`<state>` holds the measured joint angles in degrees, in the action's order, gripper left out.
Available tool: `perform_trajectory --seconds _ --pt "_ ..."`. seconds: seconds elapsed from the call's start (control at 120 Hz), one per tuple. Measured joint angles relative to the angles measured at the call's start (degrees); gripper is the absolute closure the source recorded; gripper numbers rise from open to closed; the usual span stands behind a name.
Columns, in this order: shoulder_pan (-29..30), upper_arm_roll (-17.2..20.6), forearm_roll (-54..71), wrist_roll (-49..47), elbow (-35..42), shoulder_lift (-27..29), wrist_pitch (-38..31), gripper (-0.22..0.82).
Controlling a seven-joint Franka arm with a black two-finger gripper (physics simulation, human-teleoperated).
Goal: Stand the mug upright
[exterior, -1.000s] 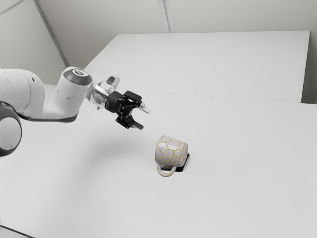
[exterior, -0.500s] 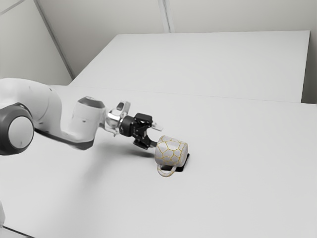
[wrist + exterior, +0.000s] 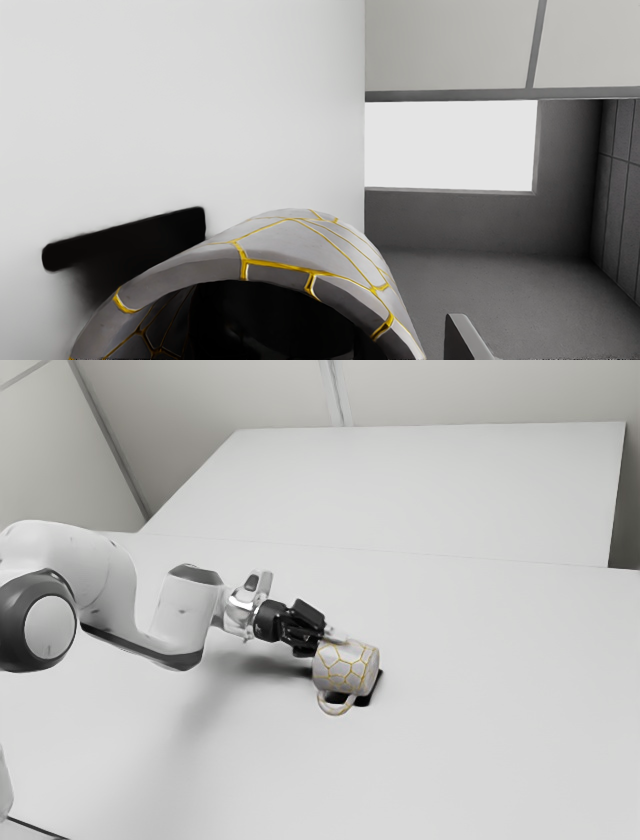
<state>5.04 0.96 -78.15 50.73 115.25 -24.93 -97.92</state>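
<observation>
Mug: on the counter, tipped on its side, mouth toward the hand; pale grey, smooth, round-walled, with angular gold veins [image 3: 346, 667]
Handle: curved loop, low on the side facing the exterior camera [image 3: 336, 707]
Hand: black, angular, right at the mug's mouth; whether released or clenched, I cannot tell [image 3: 326, 644]
Pad: flat, matte black, rounded corners, close by the mug [image 3: 125, 240]
Counter: plain white, smooth [image 3: 480, 720]
Far wall: dark grey, faintly grainy [image 3: 475, 220]
</observation>
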Motion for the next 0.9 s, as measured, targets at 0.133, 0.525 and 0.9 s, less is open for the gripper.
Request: perform_trajectory --seconds 0.133,0.525,0.9 --pt "-0.02 0.00 -0.08 1.07 -0.01 0.34 -0.06 0.70" --pt "0.26 -0.06 10.12 0.85 -0.24 10.59 -3.17 0.77" --pt "0.67 -0.06 48.36 -7.77 -1.25 18.66 -11.82 0.78"
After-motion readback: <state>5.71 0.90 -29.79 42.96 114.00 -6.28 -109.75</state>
